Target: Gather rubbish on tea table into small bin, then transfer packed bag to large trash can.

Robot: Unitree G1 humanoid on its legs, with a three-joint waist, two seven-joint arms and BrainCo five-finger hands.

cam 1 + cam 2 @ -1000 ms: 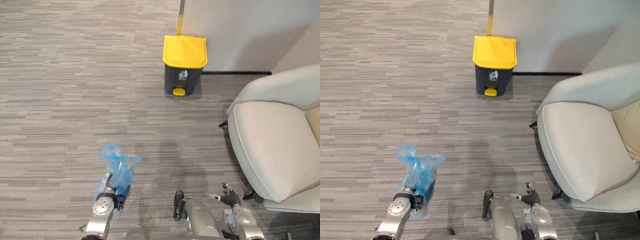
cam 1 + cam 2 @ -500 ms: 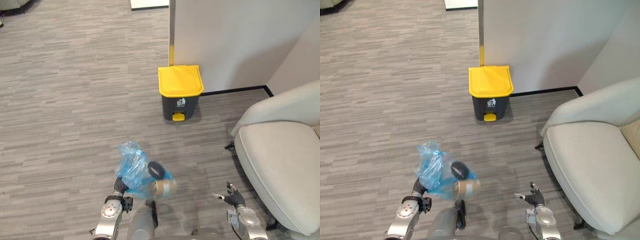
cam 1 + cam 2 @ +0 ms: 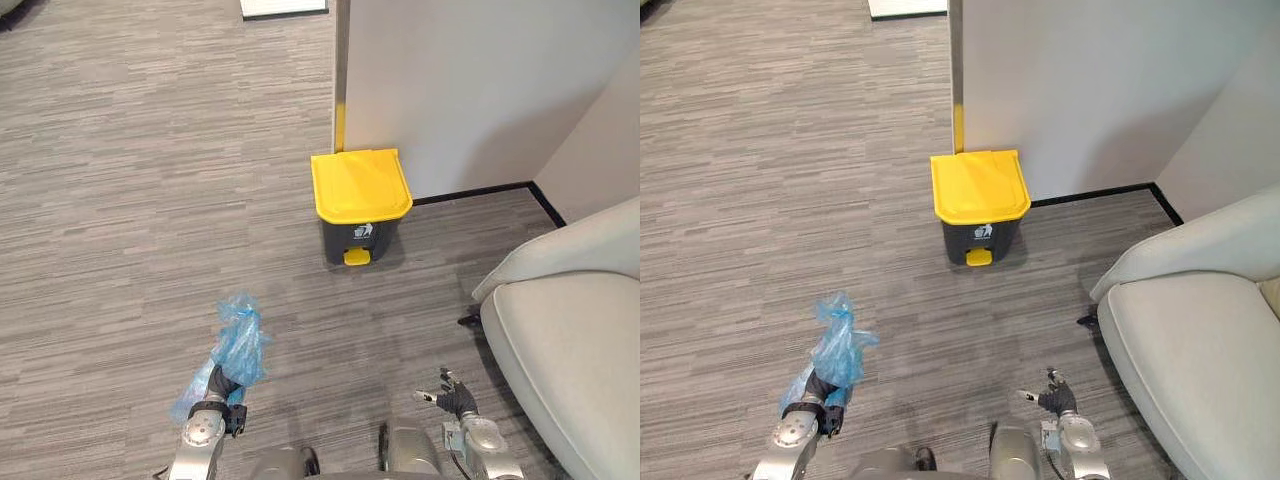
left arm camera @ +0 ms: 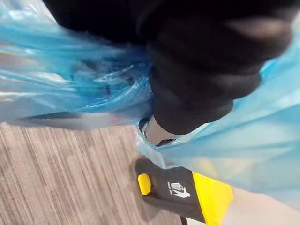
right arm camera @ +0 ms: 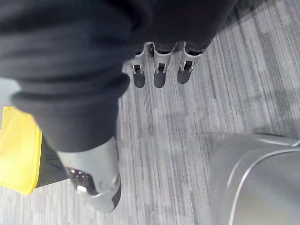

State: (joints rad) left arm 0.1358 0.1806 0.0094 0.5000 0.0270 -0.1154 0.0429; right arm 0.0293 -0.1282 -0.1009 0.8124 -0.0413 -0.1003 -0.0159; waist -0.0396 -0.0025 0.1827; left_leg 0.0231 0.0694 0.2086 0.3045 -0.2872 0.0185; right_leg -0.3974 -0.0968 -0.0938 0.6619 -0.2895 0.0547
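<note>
Blue bag (image 3: 238, 340) sits in the robot's left hand (image 3: 215, 392), low at the left, held above the grey carpet floor (image 3: 120, 200). In the left wrist view you see the blue film (image 4: 70, 89) bunched against the dark cover, with the hand clenched on the gathered plastic. A crumpled tuft stands above the grip and more film hangs below it. Contents: you cannot tell through the film. Trash can (image 3: 355, 235) stands well ahead of the bag against the white wall (image 3: 470, 90). It has a dark grey body, a yellow lid (image 3: 360, 185) that is down, and a yellow pedal (image 3: 356, 257) at its foot. Label (image 3: 362, 231) on its front: a small white pictogram, any lettering too small to read. Right hand (image 3: 452, 396) hangs low at the right, holding nothing, and its fingers (image 5: 159, 70) show straight in a row in its wrist view. Cream armchair (image 3: 570, 350) is just beside it.
</note>
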